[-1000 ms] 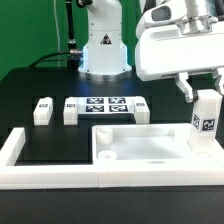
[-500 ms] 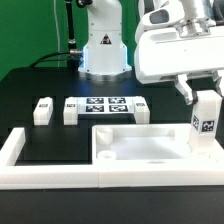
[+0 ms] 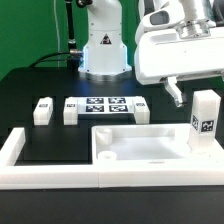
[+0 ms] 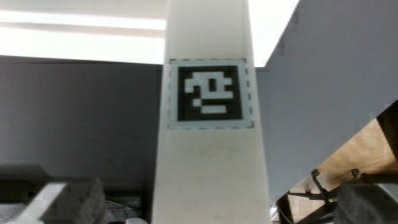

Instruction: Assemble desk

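Your gripper [image 3: 182,96] has just let go. Half a second ago its visible finger [image 3: 176,93] lay against the upright leg [image 3: 207,120]. Now that finger stands clear of the leg, toward 9 o'clock from it, with dark table showing in between. The second finger is hidden in the exterior view. Since the wrist view has the leg [image 4: 210,150] dead centre with its tag [image 4: 210,92] facing the camera, I judge that the jaws are spread apart around the leg and hold nothing.

The leg has not moved since the release. It stands upright on its own at 3 o'clock in the exterior view, on the near right corner of the tabletop [image 3: 140,131]. The tabletop lies flat at about 5 o'clock, inside the white fence bars [image 3: 12,150].

For you, that means this leg looks placed, though the pictures do not show whether it is fully seated.

Three loose legs lie beyond the tabletop: two at 9 o'clock [image 3: 42,110] [image 3: 70,110], left of the marker board [image 3: 105,106], and one [image 3: 141,108] just right of it. I expect you to grip the upright leg again next.
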{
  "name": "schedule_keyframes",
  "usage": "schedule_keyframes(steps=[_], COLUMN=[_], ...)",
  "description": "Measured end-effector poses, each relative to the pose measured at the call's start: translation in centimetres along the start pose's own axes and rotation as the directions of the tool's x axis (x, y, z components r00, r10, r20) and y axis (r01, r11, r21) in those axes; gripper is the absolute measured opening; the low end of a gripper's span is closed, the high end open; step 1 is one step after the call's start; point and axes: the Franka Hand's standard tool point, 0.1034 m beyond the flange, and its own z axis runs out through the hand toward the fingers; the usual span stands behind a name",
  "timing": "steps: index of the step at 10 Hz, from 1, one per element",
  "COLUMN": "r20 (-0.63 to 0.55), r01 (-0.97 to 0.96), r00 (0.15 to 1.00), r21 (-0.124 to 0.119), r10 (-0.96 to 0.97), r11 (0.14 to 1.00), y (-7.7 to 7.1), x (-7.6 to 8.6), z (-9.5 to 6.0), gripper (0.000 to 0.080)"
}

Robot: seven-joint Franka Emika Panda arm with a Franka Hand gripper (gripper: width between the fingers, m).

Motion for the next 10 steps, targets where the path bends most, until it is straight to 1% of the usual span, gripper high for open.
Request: schedule_keyframes(steps=[3,4,5,6,7,8,9,10], r20=[0.015,0.057,0.081,0.076,0.112,0.203,0.270,0.329], r01=[0.006,0.005,0.001,-0.001,-0.004,-0.016,-0.021,-0.025], r00=[1.000,0.998,0.997,0.997,0.994,0.979,0.963,0.944], r21=[-0.001,0.001,0.006,0.007,0.011,0.026,0.041,0.049], r10=[-0.006,-0.005,-0.001,0.000,0.003,0.010,0.010,0.008], r11=[1.000,1.000,1.000,1.000,1.000,1.000,0.999,0.998], y=[0.2,0.7,0.8,0.8,0.8,0.5,-0.1,-0.3], x=[0.0,0.7,1.6,2.1,1.9,1.7,1.9,1.8], z=[0.0,-0.2,-0.4,-0.3,0.0,0.4,0.6,0.8], gripper=[0.0649,0.0649,0.0649,0.0649,0.0649,0.0649,0.0649,0.0649])
